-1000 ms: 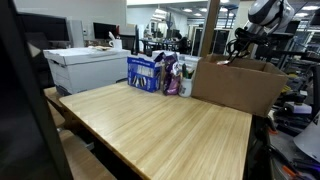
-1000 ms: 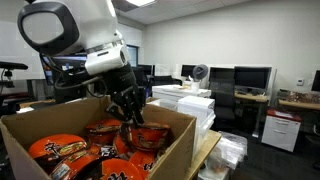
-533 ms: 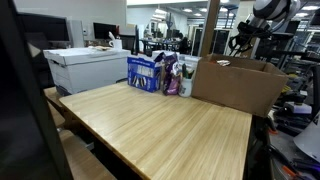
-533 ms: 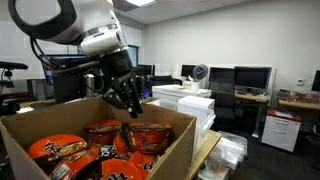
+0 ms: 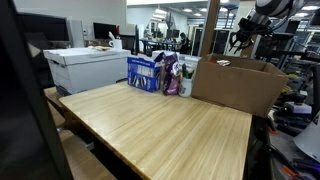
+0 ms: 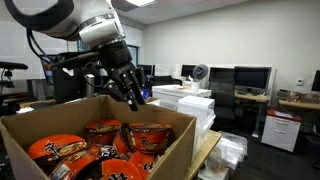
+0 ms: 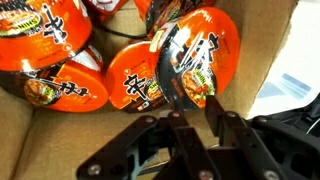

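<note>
A robot arm's black end effector (image 6: 134, 96) hangs above an open brown cardboard box (image 6: 175, 150) at the far end of a pale wooden bench (image 5: 160, 130); its fingers stand close together and empty, though whether they are fully pressed together cannot be told; the nearest round orange-red noodle bowl (image 7: 195, 55) lies tilted directly beneath the fingertips, inside the box, among similar bowls (image 7: 60, 85).

A wooden table (image 5: 150, 125) stands amid desk monitors (image 6: 252, 78) and a white wall (image 6: 230, 40).
</note>
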`<state>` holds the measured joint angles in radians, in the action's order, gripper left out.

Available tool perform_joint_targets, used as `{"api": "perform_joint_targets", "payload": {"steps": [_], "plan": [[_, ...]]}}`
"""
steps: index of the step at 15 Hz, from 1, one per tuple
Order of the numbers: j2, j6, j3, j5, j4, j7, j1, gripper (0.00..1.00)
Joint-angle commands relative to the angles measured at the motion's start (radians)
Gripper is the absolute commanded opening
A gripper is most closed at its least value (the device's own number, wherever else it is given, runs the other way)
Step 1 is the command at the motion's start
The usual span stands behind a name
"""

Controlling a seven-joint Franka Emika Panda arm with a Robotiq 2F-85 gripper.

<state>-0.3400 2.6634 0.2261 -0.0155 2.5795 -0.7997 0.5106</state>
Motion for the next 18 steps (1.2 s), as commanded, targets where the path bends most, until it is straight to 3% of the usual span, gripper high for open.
{"api": "perform_joint_targets", "payload": {"steps": [1,5,9,14,18], "plan": [[0.022,0.050,-0.011,0.014,0.004,-0.035,0.007,0.44],[0.090,0.123,-0.063,-0.097,-0.016,-0.125,0.064,0.71],[0.155,0.126,-0.092,-0.216,-0.063,-0.207,0.098,0.96],[0.218,0.092,-0.093,-0.399,-0.143,-0.328,0.106,1.00],[0.261,0.050,-0.060,-0.471,-0.200,-0.344,0.058,1.00]]}}
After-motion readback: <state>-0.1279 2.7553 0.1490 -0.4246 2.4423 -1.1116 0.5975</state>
